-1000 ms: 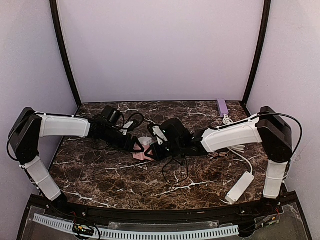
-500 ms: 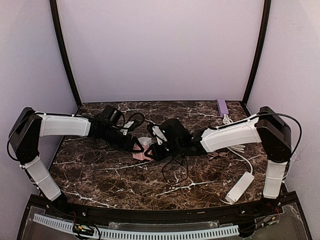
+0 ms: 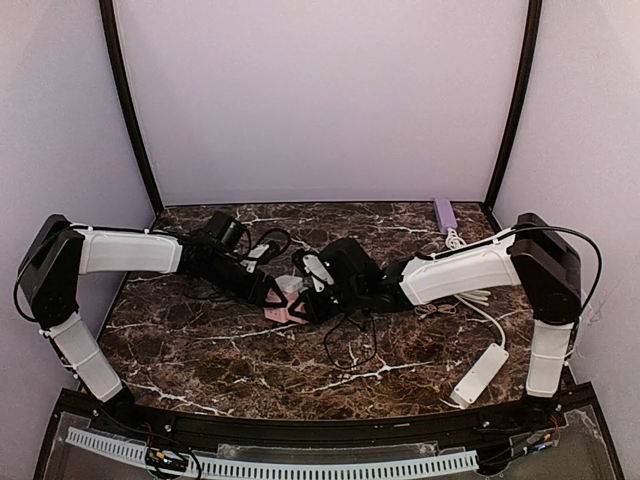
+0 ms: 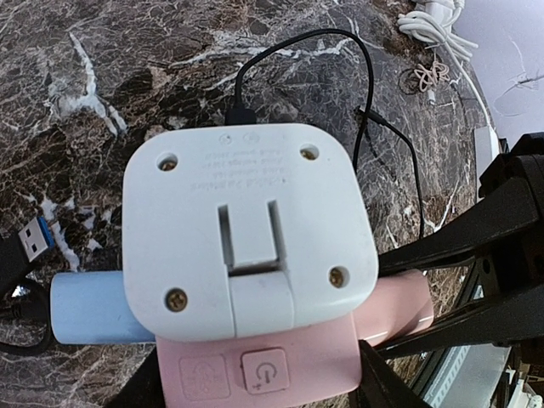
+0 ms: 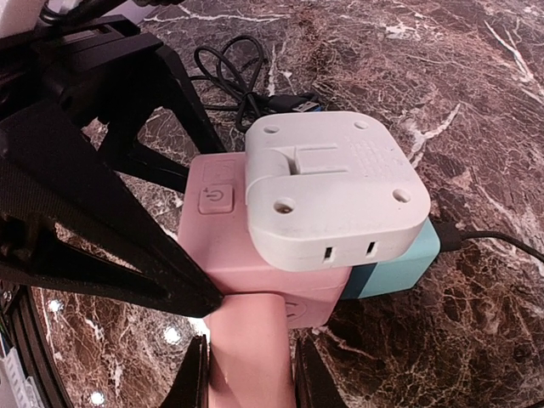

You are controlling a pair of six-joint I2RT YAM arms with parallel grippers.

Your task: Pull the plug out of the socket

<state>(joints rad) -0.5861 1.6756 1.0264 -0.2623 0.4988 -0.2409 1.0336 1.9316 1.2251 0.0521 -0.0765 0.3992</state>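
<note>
Both arms stretch low and inward, wrists meeting over the middle of the table (image 3: 200,350). The left gripper (image 3: 272,294) is clamped on the socket (image 4: 246,229), tighter than a second ago. The right gripper (image 5: 251,374) pinches the plug (image 4: 399,306), which sits against the socket's side. The cluster has barely shifted. From above the pink socket and the white adapter show, and the plug's prongs are hidden.

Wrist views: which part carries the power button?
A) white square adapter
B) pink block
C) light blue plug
B: the power button is set in a face of the pink socket, just beside the white adapter.
</note>
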